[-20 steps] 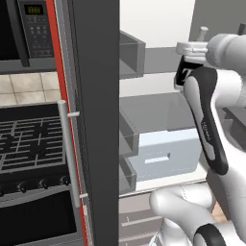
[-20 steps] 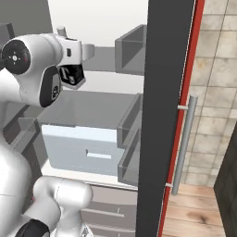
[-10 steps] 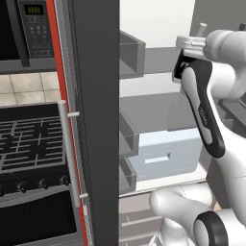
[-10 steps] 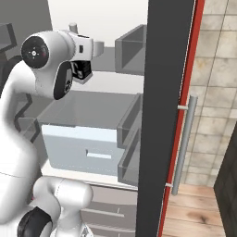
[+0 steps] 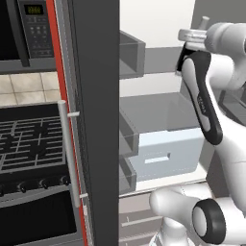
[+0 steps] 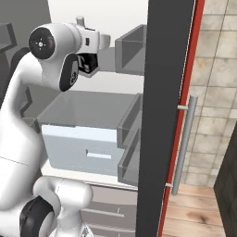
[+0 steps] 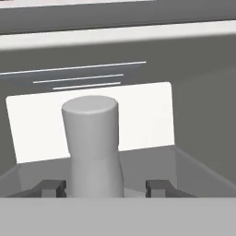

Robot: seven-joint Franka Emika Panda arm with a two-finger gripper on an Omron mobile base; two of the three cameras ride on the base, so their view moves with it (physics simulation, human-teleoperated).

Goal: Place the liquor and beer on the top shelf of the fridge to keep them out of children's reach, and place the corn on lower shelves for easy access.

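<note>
Liquor [image 7: 92, 143] upright, clenched in hand [image 7: 106, 186] high on its body, neck clear above. Level with top shelf [image 5: 161, 60] of fridge [image 5: 96, 120], just before it. Judged glass: stiff, slick, breakable, bottom-heavy. Best gripped on body, not slim neck.

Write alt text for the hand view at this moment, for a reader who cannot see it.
A pale bottle neck with a flat top rises between the two dark fingertips of the gripper, one on each side of it. Behind it is the fridge interior with a grey shelf across the top and a white panel.
</note>
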